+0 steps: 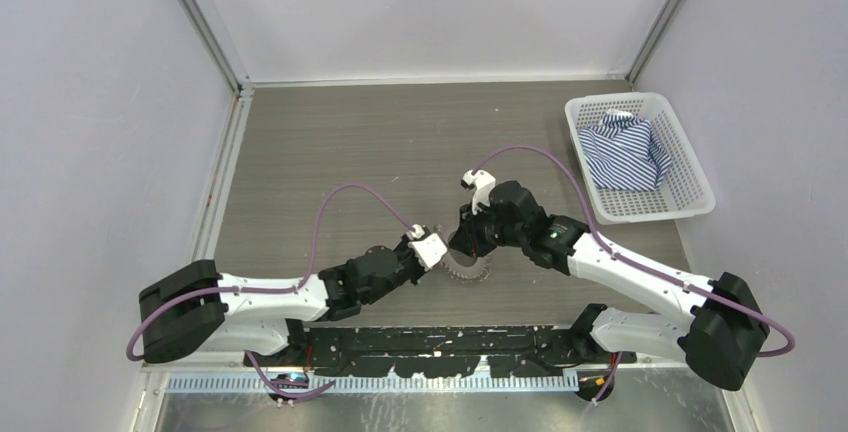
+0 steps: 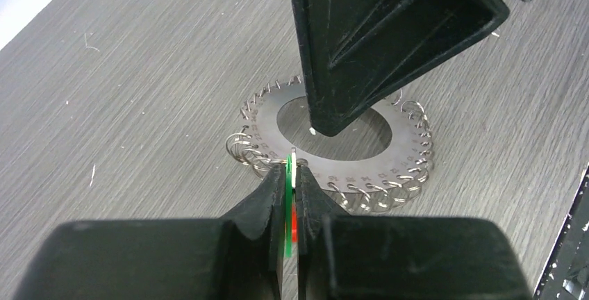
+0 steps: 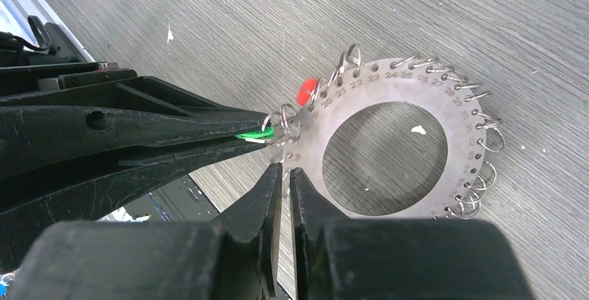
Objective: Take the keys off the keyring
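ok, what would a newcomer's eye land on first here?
At centre, a flat metal disc with numbers round its rim and small wire rings through its edge holes. The left pincer is shut on a green piece at that rim, and the right pincer has its tips just beside it. Far right, a white basket holds a striped cloth.

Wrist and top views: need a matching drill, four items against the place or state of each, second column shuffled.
Things:
1. left gripper
2. right gripper
3. striped cloth
4. small split rings

Place or state:
A. in the white basket
B. threaded through the rim holes of the numbered disc
C. shut on the green tag
D. fingers a slit apart, tips at the disc's edge

Pairs: 1-C, 2-D, 3-A, 4-B
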